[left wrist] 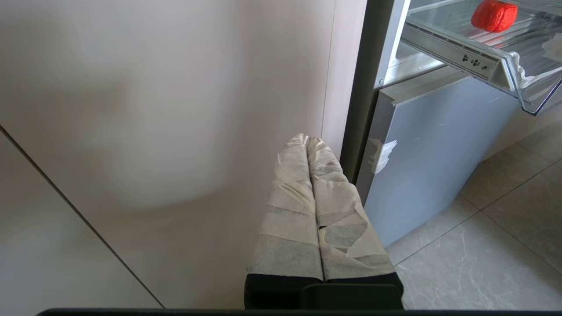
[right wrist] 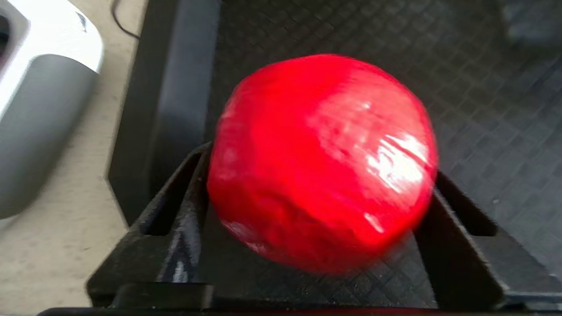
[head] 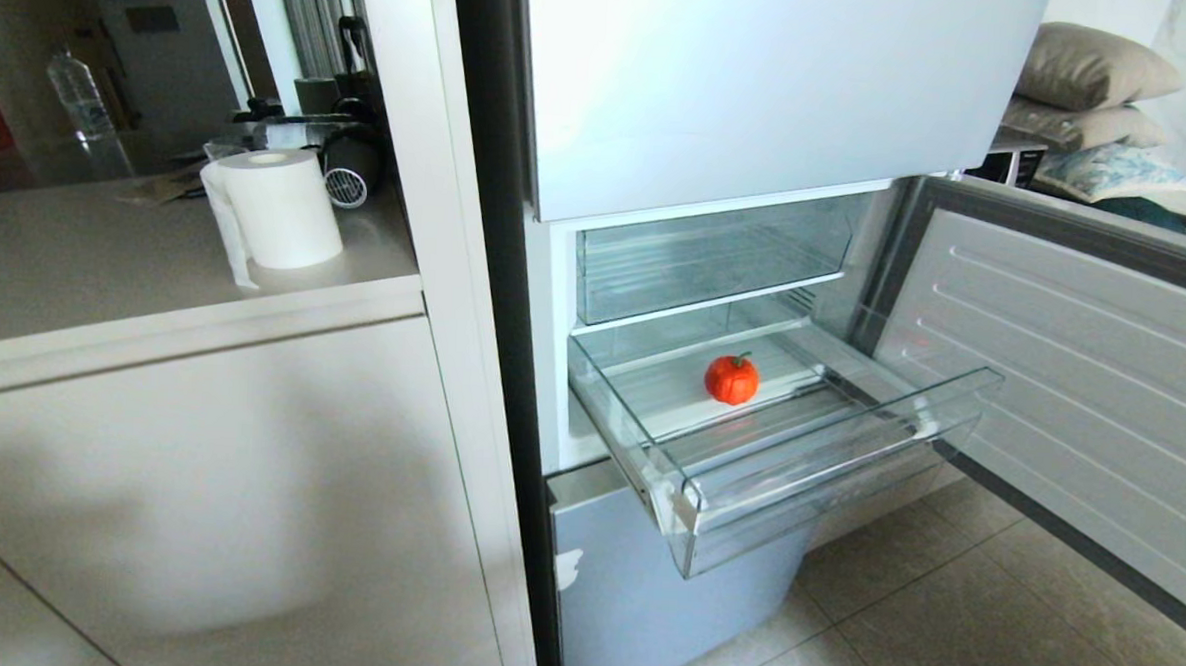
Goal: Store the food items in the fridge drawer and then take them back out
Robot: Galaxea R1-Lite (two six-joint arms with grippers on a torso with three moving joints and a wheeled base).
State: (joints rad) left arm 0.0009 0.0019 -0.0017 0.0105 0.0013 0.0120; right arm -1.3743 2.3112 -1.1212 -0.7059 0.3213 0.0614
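Note:
The fridge drawer (head: pixel 828 453) stands pulled out, and the orange food item (head: pixel 731 379) sits on its ribbed floor. In the left wrist view the same orange piece (left wrist: pixel 494 15) shows in the drawer (left wrist: pixel 483 66). The glossy red food item (right wrist: pixel 307 131) lies blurred between the two black fingers of my right gripper (right wrist: pixel 320 166), over a black diamond-patterned tray (right wrist: pixel 483 87); the jaws stand open at its sides. That gripper is outside the head view. My left gripper (left wrist: pixel 306 138), wrapped in pale tape, hangs shut and empty beside the white cabinet (left wrist: pixel 153 131).
The fridge door (head: pixel 1081 394) is swung open to the right of the drawer. A clear bin (head: pixel 706 258) sits above the drawer, a pale blue lower door (head: pixel 642 595) below. A paper roll (head: pixel 278 209) stands on the counter. A white-grey housing (right wrist: pixel 39 109) lies beside the tray.

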